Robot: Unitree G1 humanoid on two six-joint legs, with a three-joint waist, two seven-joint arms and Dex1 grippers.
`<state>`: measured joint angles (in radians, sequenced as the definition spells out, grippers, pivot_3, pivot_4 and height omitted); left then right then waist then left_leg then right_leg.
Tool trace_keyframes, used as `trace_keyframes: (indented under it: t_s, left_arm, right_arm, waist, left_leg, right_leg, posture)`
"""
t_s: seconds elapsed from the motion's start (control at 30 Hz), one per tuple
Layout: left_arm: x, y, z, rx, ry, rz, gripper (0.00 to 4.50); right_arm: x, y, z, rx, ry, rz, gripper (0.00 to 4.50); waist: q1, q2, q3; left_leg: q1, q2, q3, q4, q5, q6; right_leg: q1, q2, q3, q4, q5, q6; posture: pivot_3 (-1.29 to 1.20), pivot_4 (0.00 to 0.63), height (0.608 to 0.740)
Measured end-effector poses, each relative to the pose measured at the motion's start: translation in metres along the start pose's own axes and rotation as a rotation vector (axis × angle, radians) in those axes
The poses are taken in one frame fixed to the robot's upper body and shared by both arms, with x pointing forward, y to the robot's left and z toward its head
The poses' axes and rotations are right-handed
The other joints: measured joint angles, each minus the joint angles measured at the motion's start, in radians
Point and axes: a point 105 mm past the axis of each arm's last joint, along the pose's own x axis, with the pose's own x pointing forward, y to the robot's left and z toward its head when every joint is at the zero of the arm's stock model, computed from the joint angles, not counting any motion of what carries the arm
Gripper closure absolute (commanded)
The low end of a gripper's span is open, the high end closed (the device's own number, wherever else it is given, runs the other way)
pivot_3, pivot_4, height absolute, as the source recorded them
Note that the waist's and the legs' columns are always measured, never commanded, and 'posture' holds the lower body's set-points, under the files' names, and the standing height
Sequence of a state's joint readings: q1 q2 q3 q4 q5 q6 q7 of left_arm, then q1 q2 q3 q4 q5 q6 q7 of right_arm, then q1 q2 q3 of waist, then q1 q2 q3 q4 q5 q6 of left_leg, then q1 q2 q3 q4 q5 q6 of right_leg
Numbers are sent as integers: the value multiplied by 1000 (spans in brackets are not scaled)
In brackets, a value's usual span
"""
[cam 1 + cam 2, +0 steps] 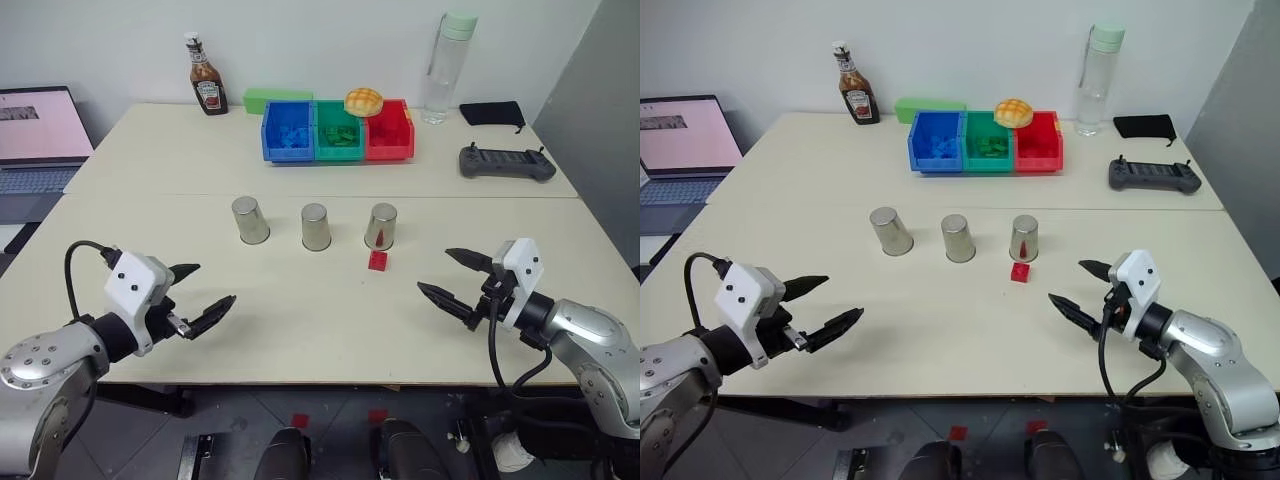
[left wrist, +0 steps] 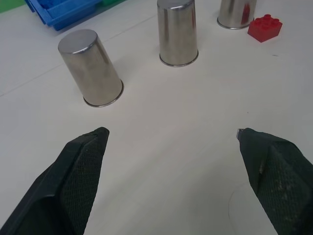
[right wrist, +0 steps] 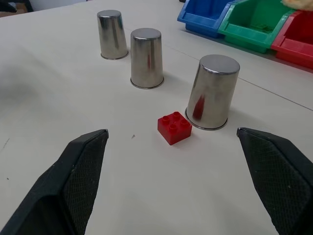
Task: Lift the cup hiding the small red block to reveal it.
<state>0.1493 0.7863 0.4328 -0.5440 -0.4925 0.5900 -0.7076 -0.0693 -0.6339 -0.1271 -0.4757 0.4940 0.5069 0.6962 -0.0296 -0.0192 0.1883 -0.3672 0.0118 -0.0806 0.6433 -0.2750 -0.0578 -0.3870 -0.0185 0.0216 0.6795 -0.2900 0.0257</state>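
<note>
i am holding both arms out over the near part of the table, and neither is carrying anything. my left gripper is hovering with its two black fingers spread wide, nothing between them. my right gripper is doing the same, its fingers standing far apart and gripping nothing.

taking the small red block as my landmark: it is sitting uncovered on the bare tabletop, studs up. just behind it, nearly touching, is standing the cup, upside down with its mouth on the table, and the red of the block is reflecting in its shiny side. two more silver cups are standing in the same row, to the left of the block and slightly behind it: the middle cup and then the left cup, both inverted as well.

my right gripper is hanging to the right of the block and nearer to me, well apart from it. my left gripper is hanging far to the left of the block, also nearer to me.

well behind the block are sitting three storage bins, blue, green and red, side by side.
</note>
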Motion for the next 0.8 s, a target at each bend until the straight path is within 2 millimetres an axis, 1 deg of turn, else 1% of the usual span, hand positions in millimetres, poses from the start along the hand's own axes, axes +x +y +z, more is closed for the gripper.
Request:
trace_keyframes:
  t_s: [0.37, 0.8]
  left_arm:
    - [3, -5, 1, -26, -6, -25, 0]
    - [2, -5, -1, -29, -8, -35, 0]
  right_arm:
    - [-2, 0, -2, 6, 6, -4, 10]
    - [-2, 1, -2, 7, 6, 10, 10]
  waist:
    - [0, 0, 0]
    - [0, 0, 0]
  left_leg:
    - [0, 0, 0, 0, 0, 0]
    - [0, 0, 0, 0, 0, 0]
  right_leg:
    - [0, 0, 0, 0, 0, 0]
    - [0, 0, 0, 0, 0, 0]
  posture:
    - [0, 150, 740]
    - [0, 150, 740]
